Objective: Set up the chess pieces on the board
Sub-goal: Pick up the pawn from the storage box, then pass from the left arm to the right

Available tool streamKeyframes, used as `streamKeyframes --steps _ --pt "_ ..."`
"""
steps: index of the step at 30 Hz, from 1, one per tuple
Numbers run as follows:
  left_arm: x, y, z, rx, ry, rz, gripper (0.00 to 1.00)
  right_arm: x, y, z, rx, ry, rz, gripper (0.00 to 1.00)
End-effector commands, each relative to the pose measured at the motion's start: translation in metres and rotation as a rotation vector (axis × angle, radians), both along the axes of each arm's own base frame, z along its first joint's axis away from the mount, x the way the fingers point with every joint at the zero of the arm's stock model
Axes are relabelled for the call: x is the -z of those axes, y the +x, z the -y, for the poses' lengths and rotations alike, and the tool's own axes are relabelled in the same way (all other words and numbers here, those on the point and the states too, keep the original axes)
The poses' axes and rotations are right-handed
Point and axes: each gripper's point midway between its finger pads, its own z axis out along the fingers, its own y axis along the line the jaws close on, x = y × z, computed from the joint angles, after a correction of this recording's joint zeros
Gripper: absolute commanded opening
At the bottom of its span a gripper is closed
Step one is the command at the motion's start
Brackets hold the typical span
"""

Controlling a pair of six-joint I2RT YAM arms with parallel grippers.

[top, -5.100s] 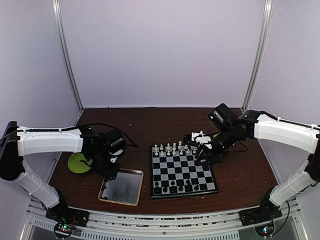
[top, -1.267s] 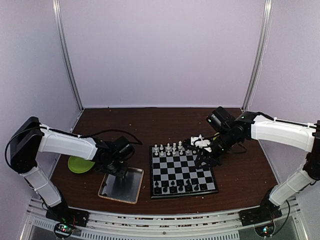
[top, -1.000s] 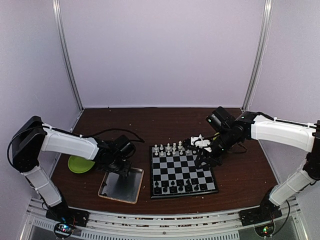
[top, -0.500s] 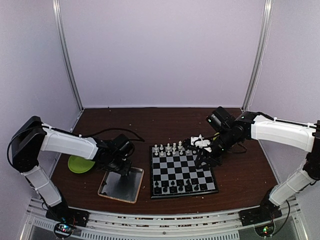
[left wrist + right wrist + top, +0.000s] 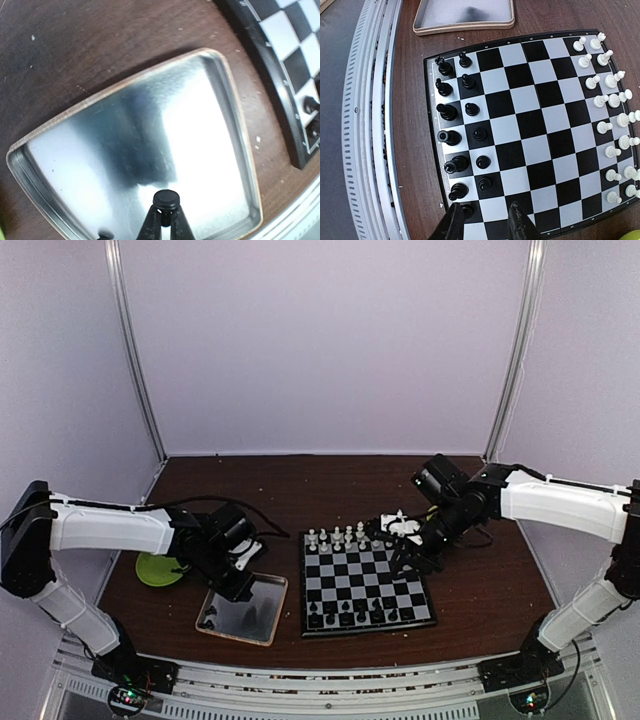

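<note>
White side: the white pieces (image 5: 600,100) fill two files along the far edge of the board (image 5: 540,117), sixteen as far as I can count; this half looks finished
Black side: the black pieces (image 5: 446,111) stand in two files along the near edge; about seven show in the outer file and six in the inner one, and the end squares show empty between and beside the right arm's own fingers, so I judge one or more gaps are left
Left fingers: the left fingers (image 5: 150,227) are pinched narrow on a small round-headed black piece (image 5: 166,199), held above the floor of the shiny tray (image 5: 200,140) just beside the board
Right fingers: the right fingers (image 5: 520,222) stand apart with nothing between them, well above the board's right end
Tray: apart from the held piece, two more black pieces lie at its left near corner
Bench: no loose figures visible on the brown bench (image 5: 330,490)
Left to do: carry the held piece to its open square on the black side, then the two in the tray; by my estimate the setup is nearly complete
</note>
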Motion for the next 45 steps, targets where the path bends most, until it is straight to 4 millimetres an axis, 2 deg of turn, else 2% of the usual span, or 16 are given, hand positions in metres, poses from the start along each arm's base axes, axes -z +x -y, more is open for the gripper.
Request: streamKeyframes --steps 1,5,8,14,20,23,28,35,45 --pt "-0.021 -0.013 0.009 0.115 -0.047 -0.042 0.00 -0.006 -0.003 -0.006 -0.013 0.017 -0.013 0.31" --pt "-0.046 -0.020 0.034 0.202 -0.177 -0.068 0.00 -0.022 -0.004 -0.016 -0.039 0.049 0.024 0.31" --pt "-0.067 -0.021 0.051 0.276 -0.254 -0.079 0.00 -0.038 -0.009 -0.030 -0.114 0.080 0.097 0.33" --pt "-0.100 -0.019 0.081 0.371 -0.348 -0.145 0.00 -0.051 -0.005 -0.076 -0.234 0.049 0.286 0.38" --pt "-0.120 -0.021 0.109 0.429 -0.452 -0.231 0.01 -0.055 -0.002 -0.119 -0.282 0.038 0.448 0.38" --pt "-0.128 -0.022 0.116 0.444 -0.491 -0.251 0.02 -0.054 0.002 -0.127 -0.287 0.004 0.529 0.39" --pt "-0.139 -0.025 0.125 0.459 -0.543 -0.281 0.03 -0.053 -0.004 -0.135 -0.312 -0.008 0.572 0.41" --pt "-0.141 -0.029 0.131 0.475 -0.580 -0.327 0.03 -0.047 -0.011 -0.150 -0.325 -0.024 0.607 0.41" --pt "-0.144 -0.029 0.133 0.479 -0.593 -0.334 0.03 -0.041 -0.023 -0.157 -0.365 -0.035 0.621 0.38"
